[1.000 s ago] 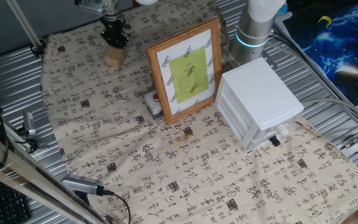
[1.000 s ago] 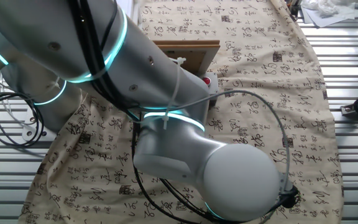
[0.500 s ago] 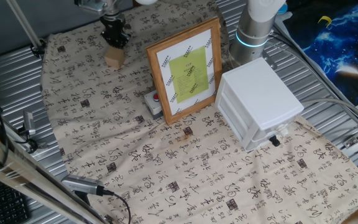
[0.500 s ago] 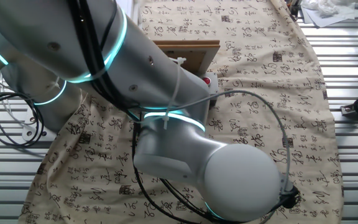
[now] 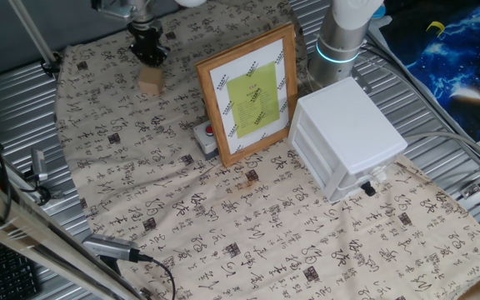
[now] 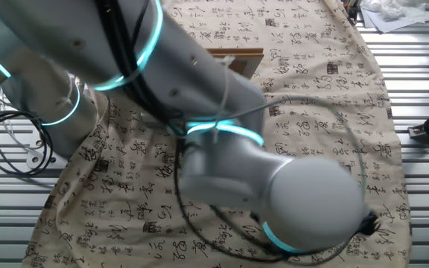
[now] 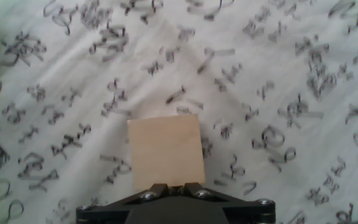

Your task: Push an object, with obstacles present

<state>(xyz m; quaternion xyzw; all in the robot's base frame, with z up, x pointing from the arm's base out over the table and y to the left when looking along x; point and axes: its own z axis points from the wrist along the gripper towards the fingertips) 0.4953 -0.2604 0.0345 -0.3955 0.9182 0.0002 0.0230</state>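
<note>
One white drawer unit sits nearest, with one wooden-framed picture just beside it. One grey box with red button peeks out at the frame's foot, partly hidden. Further back, one small wooden block lies on the patterned cloth, well apart from the frame. The gripper is right behind it, fingers pressed together, tips at the block's edge. The arm blocks most of the other fixed view.
</note>
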